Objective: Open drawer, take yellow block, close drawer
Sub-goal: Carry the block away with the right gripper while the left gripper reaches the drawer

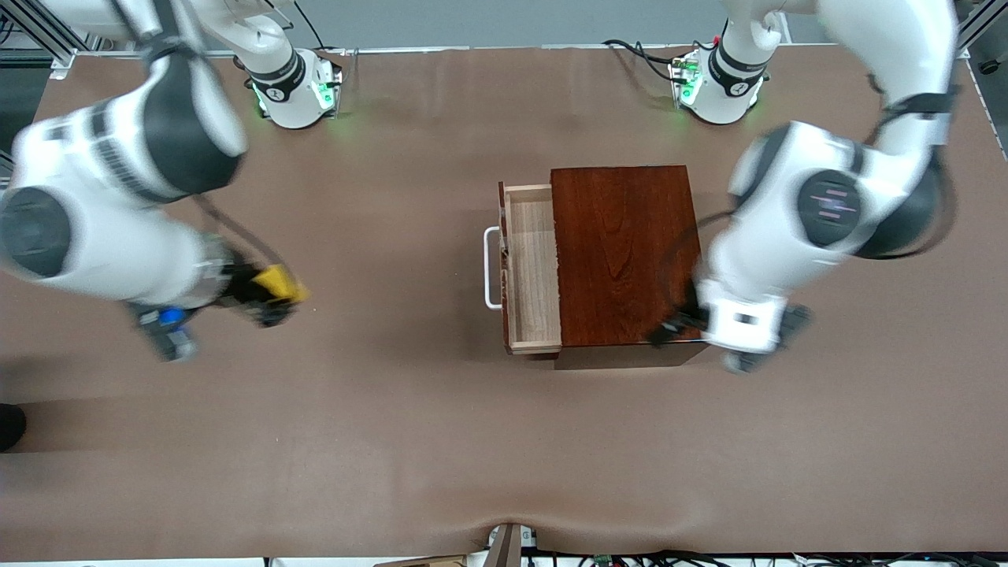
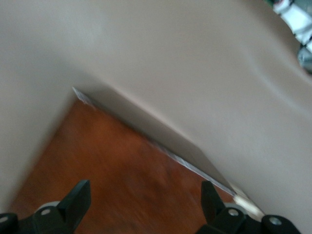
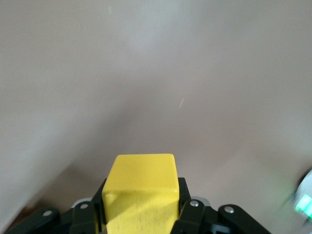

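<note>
The drawer (image 1: 533, 268) stands pulled out of the reddish-brown wooden box (image 1: 622, 252), its pale tray bare and its white handle (image 1: 491, 268) toward the right arm's end. My right gripper (image 1: 276, 303) is shut on the yellow block (image 1: 277, 284) and holds it above the bare table, away from the drawer. In the right wrist view the block (image 3: 141, 192) sits between the fingers. My left gripper (image 1: 673, 327) is open over the box's corner nearest the front camera; the left wrist view shows its fingers (image 2: 78, 200) spread above the box top (image 2: 122, 175).
The brown table (image 1: 409, 409) stretches wide around the box. The arm bases (image 1: 295, 87) stand along the table's edge farthest from the front camera. A dark object (image 1: 9, 425) shows at the right arm's end of the table.
</note>
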